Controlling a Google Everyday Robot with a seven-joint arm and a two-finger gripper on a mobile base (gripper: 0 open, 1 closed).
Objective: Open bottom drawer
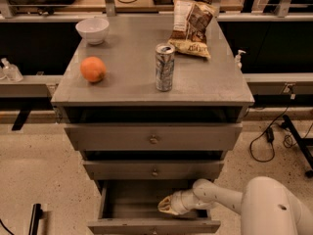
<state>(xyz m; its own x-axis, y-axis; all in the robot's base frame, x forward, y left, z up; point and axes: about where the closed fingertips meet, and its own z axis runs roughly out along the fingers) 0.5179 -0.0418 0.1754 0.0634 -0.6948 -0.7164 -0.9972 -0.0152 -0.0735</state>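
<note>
The bottom drawer [153, 225] of the grey cabinet is pulled out, and its slim front lies at the lower edge of the view. The drawer's inside [132, 199] looks bare. My gripper [166, 207] is at the end of the white arm [220, 196], which comes in from the lower right. It reaches down into the open drawer, just behind the drawer front and slightly right of its middle.
The mid-sized middle drawer [154, 170] and the tall top drawer [154, 137] sit slightly out above. On the cabinet top are an orange [93, 69], a white bowl [93, 30], a drink can [165, 66] and a chip bag [191, 27]. Cables [266, 136] lie on the floor at right.
</note>
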